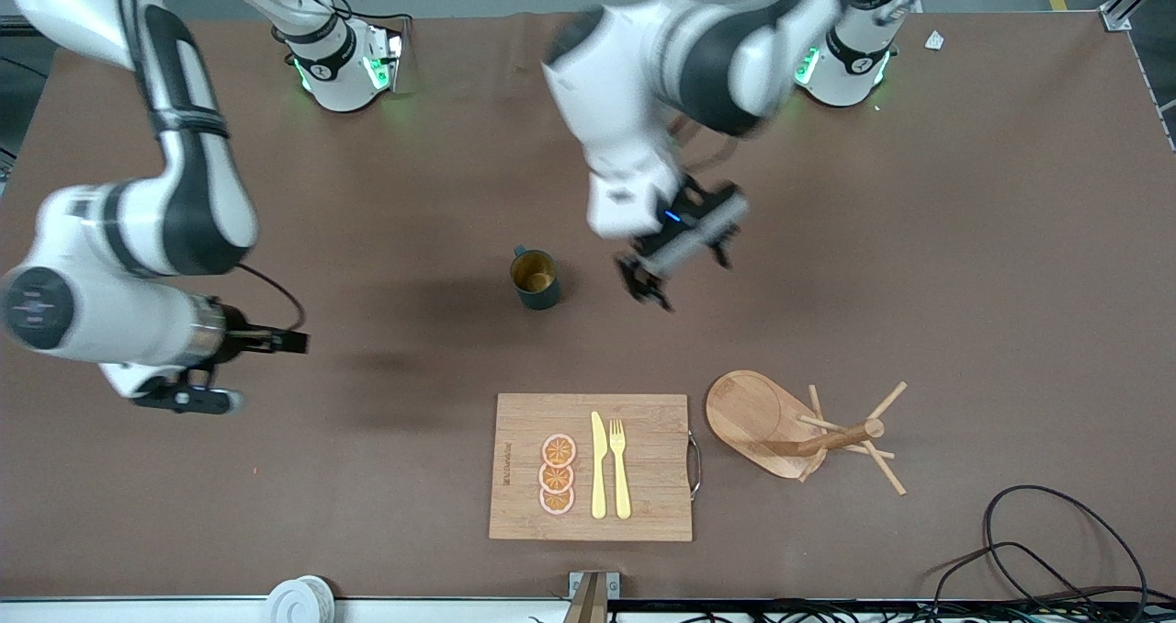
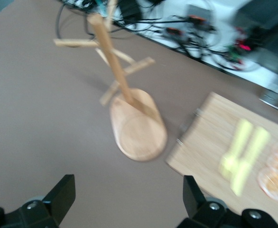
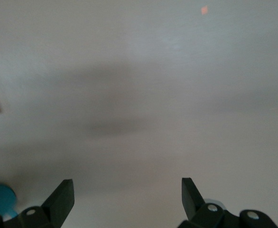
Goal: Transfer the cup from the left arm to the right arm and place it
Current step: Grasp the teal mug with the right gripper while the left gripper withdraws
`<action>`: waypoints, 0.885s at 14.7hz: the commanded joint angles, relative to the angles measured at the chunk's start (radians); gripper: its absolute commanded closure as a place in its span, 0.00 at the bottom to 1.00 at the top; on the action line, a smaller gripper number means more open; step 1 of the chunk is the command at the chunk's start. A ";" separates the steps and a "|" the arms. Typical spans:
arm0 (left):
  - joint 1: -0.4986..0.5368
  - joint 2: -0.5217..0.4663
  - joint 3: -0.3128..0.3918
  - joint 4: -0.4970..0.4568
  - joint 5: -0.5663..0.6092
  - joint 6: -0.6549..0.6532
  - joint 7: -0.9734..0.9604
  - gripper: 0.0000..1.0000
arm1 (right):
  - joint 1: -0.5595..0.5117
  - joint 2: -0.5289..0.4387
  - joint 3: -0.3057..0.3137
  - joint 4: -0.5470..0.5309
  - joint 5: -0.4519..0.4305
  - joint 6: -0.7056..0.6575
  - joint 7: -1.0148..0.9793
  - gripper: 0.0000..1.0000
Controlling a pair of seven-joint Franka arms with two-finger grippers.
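The cup point(image 1: 535, 278), dark teal-green with a mustard-yellow inside, stands upright on the brown table, farther from the front camera than the cutting board. No gripper holds it. My left gripper point(image 1: 648, 292) is open and empty in the air beside the cup, toward the left arm's end. Its wrist view shows its open gripper point(image 2: 127, 190), the peg stand and part of the cutting board, and the cup is out of that view. My right gripper point(image 1: 188, 395) hangs over bare table at the right arm's end, open and empty in its wrist view point(image 3: 127, 190).
A wooden cutting board point(image 1: 643, 439) near the front edge carries three orange slices point(image 1: 557, 474), a yellow knife point(image 1: 598, 465) and a fork point(image 1: 620, 467). A wooden peg stand point(image 1: 763, 416) stands beside it and also shows in the left wrist view point(image 2: 136, 128). Cables point(image 1: 1038, 549) lie at the corner.
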 commanded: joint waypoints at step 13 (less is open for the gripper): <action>0.551 -0.336 0.065 -0.033 -0.612 -0.028 0.961 0.00 | 0.524 0.111 -0.007 -0.111 0.181 0.333 0.916 0.00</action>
